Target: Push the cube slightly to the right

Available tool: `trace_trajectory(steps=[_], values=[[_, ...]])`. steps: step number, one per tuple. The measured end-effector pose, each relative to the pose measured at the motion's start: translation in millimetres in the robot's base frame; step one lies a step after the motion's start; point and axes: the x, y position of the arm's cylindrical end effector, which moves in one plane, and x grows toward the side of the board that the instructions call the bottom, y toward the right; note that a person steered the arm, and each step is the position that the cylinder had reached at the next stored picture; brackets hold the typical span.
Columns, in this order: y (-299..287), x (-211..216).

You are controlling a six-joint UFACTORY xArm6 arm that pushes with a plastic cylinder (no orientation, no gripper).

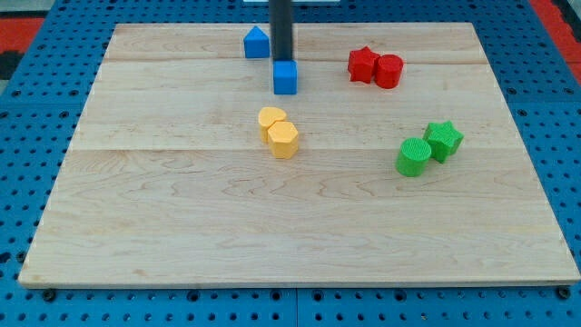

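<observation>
A blue cube (pixel 285 78) sits on the wooden board (pixel 182 209) at the upper middle. My tip (pixel 282 59) is right behind the cube, touching or nearly touching its top edge in the view. The dark rod rises straight up out of the view's top. A blue pentagon-like block (pixel 256 43) stands just left of the rod, near the board's top edge.
Two red blocks (pixel 375 66) touch each other at the upper right. Two yellow blocks (pixel 278 132) sit together just below the cube. A green cylinder (pixel 413 156) and a green star (pixel 444 139) sit at the right. Blue pegboard surrounds the board.
</observation>
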Motion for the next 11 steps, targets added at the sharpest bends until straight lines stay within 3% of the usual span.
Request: trace_trajectory(steps=[1,4,5,6,7,9,10,11], values=[[20.3,43.4],[-66.2,38.1],[-44.1,61.2],[13.9,67.0],[27.8,66.7],[-7.5,-39.6],[12.5,-89.2],[-46.6,-86.7]])
